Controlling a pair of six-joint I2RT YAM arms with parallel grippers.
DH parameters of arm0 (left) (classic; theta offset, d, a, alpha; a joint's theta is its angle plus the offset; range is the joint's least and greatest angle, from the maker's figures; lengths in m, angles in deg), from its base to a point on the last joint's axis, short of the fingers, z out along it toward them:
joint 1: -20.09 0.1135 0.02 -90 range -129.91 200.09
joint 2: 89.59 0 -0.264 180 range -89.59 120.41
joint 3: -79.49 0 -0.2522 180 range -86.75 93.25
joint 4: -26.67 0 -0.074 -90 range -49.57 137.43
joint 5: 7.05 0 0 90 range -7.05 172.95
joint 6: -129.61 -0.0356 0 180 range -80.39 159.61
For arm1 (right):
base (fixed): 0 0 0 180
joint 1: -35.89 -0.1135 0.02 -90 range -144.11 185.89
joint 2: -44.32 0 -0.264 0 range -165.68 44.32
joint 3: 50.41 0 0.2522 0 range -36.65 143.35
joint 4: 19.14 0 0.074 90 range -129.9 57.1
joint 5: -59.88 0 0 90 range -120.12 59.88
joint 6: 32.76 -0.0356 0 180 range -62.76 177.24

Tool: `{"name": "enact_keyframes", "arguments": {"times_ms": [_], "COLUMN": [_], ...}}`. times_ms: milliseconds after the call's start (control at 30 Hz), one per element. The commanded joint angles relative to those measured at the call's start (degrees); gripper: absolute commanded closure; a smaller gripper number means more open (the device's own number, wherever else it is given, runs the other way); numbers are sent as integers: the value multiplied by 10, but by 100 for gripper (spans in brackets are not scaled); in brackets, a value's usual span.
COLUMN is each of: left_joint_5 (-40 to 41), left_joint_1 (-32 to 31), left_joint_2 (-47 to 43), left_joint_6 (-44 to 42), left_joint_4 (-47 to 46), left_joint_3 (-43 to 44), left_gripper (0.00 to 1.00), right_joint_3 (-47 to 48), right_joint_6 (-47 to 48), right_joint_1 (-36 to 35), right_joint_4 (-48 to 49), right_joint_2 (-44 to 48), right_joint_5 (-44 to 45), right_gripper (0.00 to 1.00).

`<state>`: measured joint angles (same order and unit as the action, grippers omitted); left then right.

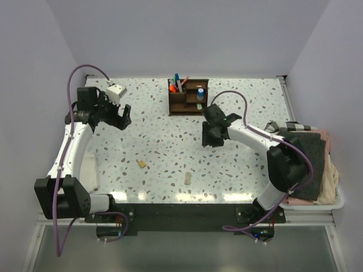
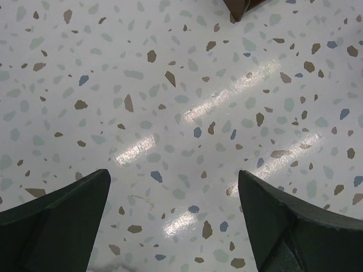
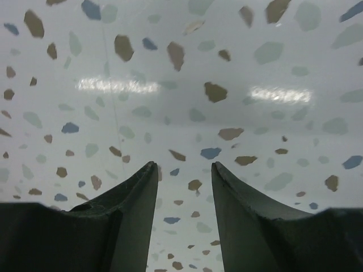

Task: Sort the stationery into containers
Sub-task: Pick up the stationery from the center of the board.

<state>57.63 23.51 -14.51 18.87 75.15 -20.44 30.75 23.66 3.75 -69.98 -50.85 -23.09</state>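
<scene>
Two erasers [image 1: 141,164] well short of organizer [image 1: 189,96]; left gripper [image 2: 174,171], right gripper [image 3: 184,164] apart, empty. I expect low blocks skidding when pinched.

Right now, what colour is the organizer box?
The organizer box is dark brown; the top external view shows it best.

tabletop [image 1: 170,147] looks like glossy speckled terrazzo, organizer box [image 1: 187,99] is dark matt wood, and soft cloths [image 1: 317,164] sit piled at the table's right edge
</scene>
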Motion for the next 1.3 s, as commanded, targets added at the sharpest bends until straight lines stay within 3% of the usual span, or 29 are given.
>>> {"name": "enact_keyframes", "arguments": {"times_ms": [0,67,100,133,267,367,400,467,500,567,700,900,1267], "left_joint_5": [17,20,20,20,4,0,-1,2,5,15,27,37,49], "left_joint_1": [4,4,4,4,4,4,4,4,4,4,4,8,24], "left_joint_2": [-19,-28,-36,-42,-64,-86,-99,-113,-122,-128,-145,-166,-168], "left_joint_6": [-22,-27,-26,-26,-20,-14,-14,-15,-17,-12,-1,8,-5], "left_joint_4": [22,18,9,4,-9,-11,-10,-10,-11,-9,-9,1,24], "left_joint_3": [-8,-20,-26,-33,-64,-72,-72,-69,-70,-68,-68,-81,-91], "left_gripper": [0,0,0,0,0,0,0,0,0,0,0,0,0], "right_joint_3": [-21,-23,-21,-14,47,127,154,164,165,153,70,-5,46], "right_joint_6": [-15,13,74,112,321,633,809,954,1076,1190,1413,1567,1602], "right_joint_1": [-62,-83,-85,-90,-99,-101,-103,-107,-109,-125,-147,-148,-156], "right_joint_4": [52,69,90,89,6,-145,-224,-271,-297,-307,-228,-142,-197], "right_joint_2": [11,-1,-5,-7,3,-10,-12,-7,-4,3,24,43,-47], "right_joint_5": [-104,-154,-239,-269,-327,-414,-419,-383,-368,-307,-255,-326,-376], "right_gripper": [53,52,52,52,50,51,51,50,50,51,52,51,53]}}
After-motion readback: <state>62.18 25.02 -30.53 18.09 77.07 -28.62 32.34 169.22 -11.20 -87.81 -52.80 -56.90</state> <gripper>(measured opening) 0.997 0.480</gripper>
